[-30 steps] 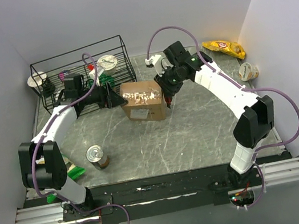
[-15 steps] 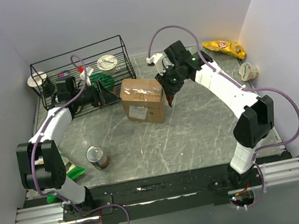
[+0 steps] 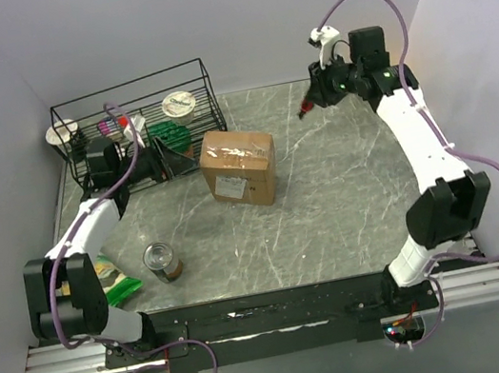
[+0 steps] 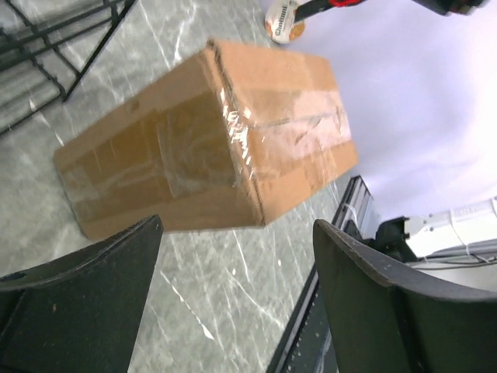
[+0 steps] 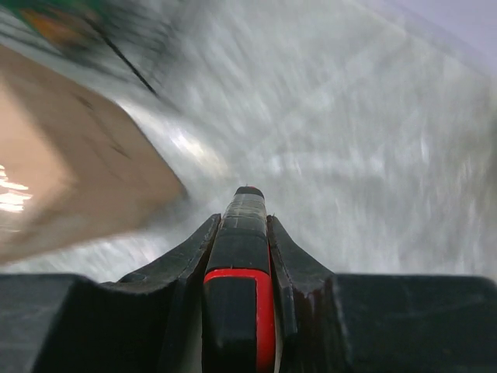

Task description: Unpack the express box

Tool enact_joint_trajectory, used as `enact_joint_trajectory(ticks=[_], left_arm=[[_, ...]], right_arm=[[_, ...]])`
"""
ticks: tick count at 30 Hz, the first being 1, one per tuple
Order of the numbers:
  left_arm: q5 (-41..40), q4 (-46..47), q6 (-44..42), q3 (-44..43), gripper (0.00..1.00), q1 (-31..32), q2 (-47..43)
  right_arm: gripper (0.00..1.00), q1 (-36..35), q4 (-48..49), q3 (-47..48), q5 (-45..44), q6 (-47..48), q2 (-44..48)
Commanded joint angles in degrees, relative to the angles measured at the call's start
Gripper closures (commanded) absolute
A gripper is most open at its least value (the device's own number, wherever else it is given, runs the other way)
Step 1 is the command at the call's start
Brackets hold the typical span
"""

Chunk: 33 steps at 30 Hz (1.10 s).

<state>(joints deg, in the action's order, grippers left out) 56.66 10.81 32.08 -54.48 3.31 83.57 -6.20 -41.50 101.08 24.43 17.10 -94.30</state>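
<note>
The express box [image 3: 239, 164], a brown taped carton with a white label on its near side, lies shut on the grey table, left of centre. In the left wrist view the box [image 4: 210, 140] lies just ahead of my fingers. My left gripper [image 3: 165, 156] is open and empty, a short way left of the box, beside the basket; it also shows in the left wrist view [image 4: 237, 227]. My right gripper [image 3: 314, 101] is raised at the back right, apart from the box. It is shut on a red and black cutter [image 5: 241, 256] that points toward the box's far corner [image 5: 70, 179].
A black wire basket [image 3: 134, 105] with cups and packets stands at the back left, close behind my left arm. A tin can [image 3: 161, 262] and a green packet [image 3: 113, 278] lie at the front left. A white cup [image 4: 283, 19] stands beyond the box.
My right gripper has drawn back from the box's right end to the back right, holding the cutter. My left gripper has pulled back left from the box toward the basket.
</note>
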Motion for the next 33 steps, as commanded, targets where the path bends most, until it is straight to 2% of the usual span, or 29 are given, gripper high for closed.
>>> enact_joint_trajectory(ticks=[1,3,6,11,14,21,25,33], left_arm=[[2.21,-2.25,-5.34,-6.86,0.17,0.47,1.59],[1.96,-5.96,-8.94,-10.81,0.16,0.82,2.82],[2.22,-8.87,-8.26,-13.28,0.17,0.82,5.72],[3.8,-2.65,-4.56,-9.78,0.18,0.82,5.56],[3.98,-6.48,-7.64,-10.81,0.17,0.82,6.95],[6.26,-7.64,-9.4,-13.19,0.17,1.17,11.35],[8.02,-5.36,-8.35,-12.06,0.16,1.52,11.44],[10.48,1.14,-1.41,-11.35,0.16,2.14,12.41]], right_arm=[[1.0,-1.97,16.97,-1.06,21.15,-0.94,6.94],[1.0,-3.9,19.25,-0.79,22.16,-0.14,7.11],[1.0,-7.5,21.02,0.95,19.96,2.3,6.33],[1.0,-10.68,12.94,11.39,18.64,3.82,1.33],[1.0,-11.55,9.96,15.19,19.17,2.59,-0.44],[1.0,-14.1,14.95,12.12,14.51,3.64,0.35],[1.0,-14.72,10.39,16.25,17.32,7.77,-2.81],[1.0,-15.42,10.74,15.64,19.78,4.78,-3.34]])
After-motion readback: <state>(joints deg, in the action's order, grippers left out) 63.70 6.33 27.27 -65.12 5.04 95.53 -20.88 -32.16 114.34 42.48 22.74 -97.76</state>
